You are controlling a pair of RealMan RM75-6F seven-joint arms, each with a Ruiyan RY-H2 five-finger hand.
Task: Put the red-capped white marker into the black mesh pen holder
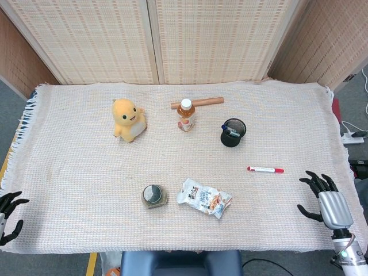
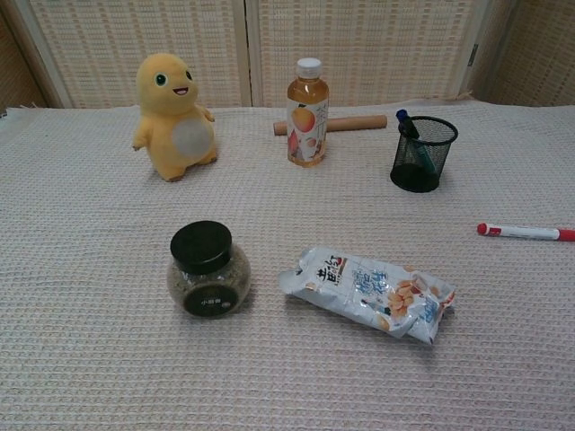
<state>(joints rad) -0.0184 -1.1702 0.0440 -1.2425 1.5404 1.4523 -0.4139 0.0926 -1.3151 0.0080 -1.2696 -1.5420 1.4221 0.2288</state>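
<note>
The white marker with red caps lies flat on the cloth at the right, also visible at the right edge of the chest view as the marker. The black mesh pen holder stands upright behind it, with a blue pen leaning inside; it appears again as the holder. My right hand hovers at the table's right front corner, fingers spread, holding nothing, a short way right of the marker. My left hand sits off the front left corner, fingers apart and empty.
A yellow plush toy, a tea bottle and a wooden rod stand toward the back. A black-lidded jar and a snack packet lie near the front middle. A woven cloth covers the table.
</note>
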